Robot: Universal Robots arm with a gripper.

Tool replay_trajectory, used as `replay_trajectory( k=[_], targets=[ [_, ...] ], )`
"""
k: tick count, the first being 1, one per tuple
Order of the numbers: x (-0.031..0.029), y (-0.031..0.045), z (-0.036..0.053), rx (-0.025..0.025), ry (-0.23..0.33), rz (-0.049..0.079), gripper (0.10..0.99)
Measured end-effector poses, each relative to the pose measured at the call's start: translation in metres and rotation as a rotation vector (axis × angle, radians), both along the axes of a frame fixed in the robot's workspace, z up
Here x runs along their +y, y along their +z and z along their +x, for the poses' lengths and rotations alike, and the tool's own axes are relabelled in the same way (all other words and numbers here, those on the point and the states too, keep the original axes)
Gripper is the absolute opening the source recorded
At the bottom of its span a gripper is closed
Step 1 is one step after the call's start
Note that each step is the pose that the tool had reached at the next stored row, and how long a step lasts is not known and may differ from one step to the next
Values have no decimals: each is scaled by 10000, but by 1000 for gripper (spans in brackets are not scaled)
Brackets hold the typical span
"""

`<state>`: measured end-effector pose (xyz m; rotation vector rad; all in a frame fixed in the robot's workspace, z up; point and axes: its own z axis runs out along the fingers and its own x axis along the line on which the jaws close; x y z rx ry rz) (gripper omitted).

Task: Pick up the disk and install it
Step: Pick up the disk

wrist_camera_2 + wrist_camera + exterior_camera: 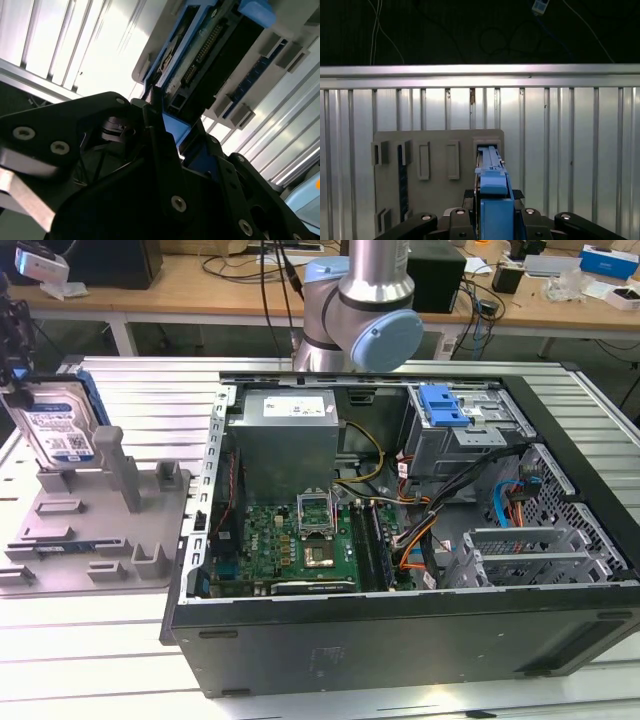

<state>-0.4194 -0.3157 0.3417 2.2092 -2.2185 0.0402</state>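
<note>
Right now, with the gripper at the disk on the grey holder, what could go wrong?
1. The gripper seems to clamp only the blue plastic frame of the disk, so the disk might slip or tilt.
2. The disk stands in the grey holder beside an upright post; a sideways pull could snag it.
3. Loose cables lie in the computer case near the drive bay and might catch the disk.

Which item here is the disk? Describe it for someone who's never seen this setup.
Start at the open computer case; to the exterior view's left of it lies a grey fixture tray. The disk stands on edge at that tray's far end: silvery, white-and-blue label, blue carrier frame, unlike the plain grey posts beside it.
</note>
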Motion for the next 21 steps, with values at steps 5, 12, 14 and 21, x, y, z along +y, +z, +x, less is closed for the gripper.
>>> replay_trajectory(
  k=[5,12,14,21],
  targets=[
    [0,140,0,-1,0,4,369],
    [1,343,0,0,1,5,369],
    [2,395,0,-1,0,5,369],
    [3,595,0,0,0,9,369]
  ],
)
